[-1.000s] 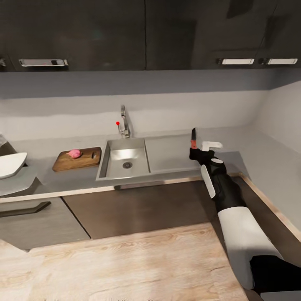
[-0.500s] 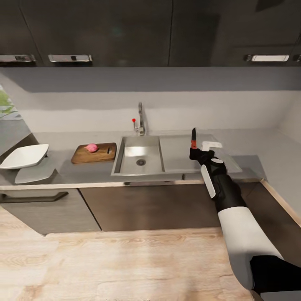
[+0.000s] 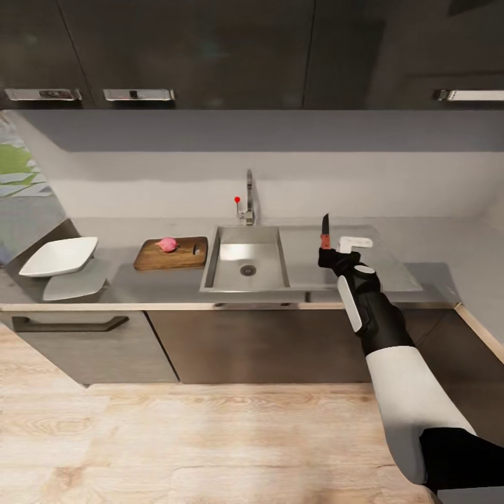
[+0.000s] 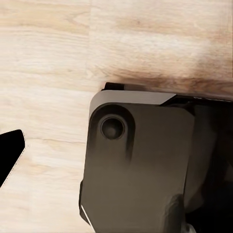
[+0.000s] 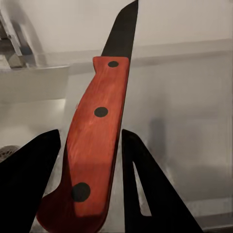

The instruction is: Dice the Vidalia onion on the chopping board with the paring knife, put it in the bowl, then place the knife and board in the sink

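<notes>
Currently the step in hand appears to be carrying the paring knife [image 3: 325, 234] toward the cut: the Vidalia onion [image 3: 167, 243] already sits whole on the chopping board [image 3: 172, 254], out of the sink [image 3: 246, 260]. The right gripper [image 3: 327, 253] has its jaws clenched on the knife's red handle; in the right wrist view the dark fingers [image 5: 29, 179] flank the handle [image 5: 94, 145] on both sides, blade pointing up and away. In the head view, the right arm is extended forward at roughly 1 o'clock, forearm rising from the lower right, gripper held above the drainboard beside the basin, knife upright. The board lies on the countertop just beside the sink at about 11 o'clock, well apart from the knife; the white bowl [image 3: 60, 256] stands farther out near 10 o'clock. Next move, as judged: shift the arm or base across the sink and tilt the blade down over the onion. Left gripper: state cannot be told; its wrist view shows wood floor and robot body.
</notes>
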Controlling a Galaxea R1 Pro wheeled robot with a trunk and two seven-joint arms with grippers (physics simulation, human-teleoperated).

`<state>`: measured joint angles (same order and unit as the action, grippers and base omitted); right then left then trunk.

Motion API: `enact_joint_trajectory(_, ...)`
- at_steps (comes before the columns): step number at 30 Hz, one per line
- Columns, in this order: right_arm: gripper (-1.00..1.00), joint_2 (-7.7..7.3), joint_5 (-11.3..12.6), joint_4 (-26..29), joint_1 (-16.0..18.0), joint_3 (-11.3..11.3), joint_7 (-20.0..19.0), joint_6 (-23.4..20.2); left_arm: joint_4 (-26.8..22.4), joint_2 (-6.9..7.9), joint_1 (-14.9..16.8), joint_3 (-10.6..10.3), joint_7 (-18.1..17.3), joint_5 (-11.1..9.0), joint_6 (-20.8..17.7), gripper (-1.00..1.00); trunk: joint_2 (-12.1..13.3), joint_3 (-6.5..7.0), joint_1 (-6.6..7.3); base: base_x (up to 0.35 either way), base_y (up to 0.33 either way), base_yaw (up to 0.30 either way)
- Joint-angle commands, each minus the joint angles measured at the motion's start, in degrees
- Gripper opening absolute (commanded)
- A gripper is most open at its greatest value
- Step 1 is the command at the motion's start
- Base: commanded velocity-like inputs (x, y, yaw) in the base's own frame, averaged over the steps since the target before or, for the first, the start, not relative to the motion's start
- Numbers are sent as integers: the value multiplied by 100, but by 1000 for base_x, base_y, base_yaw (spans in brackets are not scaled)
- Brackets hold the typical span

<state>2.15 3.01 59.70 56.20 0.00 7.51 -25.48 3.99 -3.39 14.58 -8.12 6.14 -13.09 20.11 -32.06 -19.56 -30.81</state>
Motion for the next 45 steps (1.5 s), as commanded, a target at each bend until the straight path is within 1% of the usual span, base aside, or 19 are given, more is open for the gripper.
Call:
enact_joint_trajectory(1, -100, 0, 33, 7, 5, 0, 32, -27, 23, -4, 10, -49, 10, -38, 40, 100, -8, -8, -2, 0, 254, 1)
enact_joint_trajectory(45, -100, 7, 33, 7, 5, 9, 32, -27, 23, -4, 10, -49, 10, -39, 45, 100, -8, -8, -2, 0, 280, 0)
